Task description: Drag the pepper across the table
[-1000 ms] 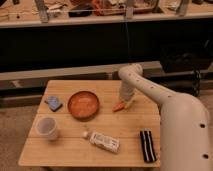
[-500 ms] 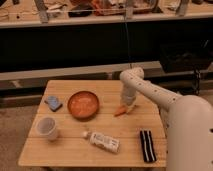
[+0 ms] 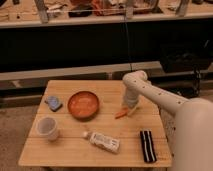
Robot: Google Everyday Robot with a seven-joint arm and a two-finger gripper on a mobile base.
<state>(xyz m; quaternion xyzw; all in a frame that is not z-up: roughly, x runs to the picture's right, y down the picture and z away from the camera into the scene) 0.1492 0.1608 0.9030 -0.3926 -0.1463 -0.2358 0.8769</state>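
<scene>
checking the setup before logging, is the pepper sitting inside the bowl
No, the pepper lies on the table outside the bowl, and the gripper is dragging it along.

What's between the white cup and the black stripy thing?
A white tube lying flat, in the camera view. The gripper is beyond, at the small orange-red pepper on the light wooden table.

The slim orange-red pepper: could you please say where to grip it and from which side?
Probably across its narrow width near mid-body, from above: the slim orange-red pepper lies flat on the light wooden table, and the gripper is already dragging it along.
</scene>
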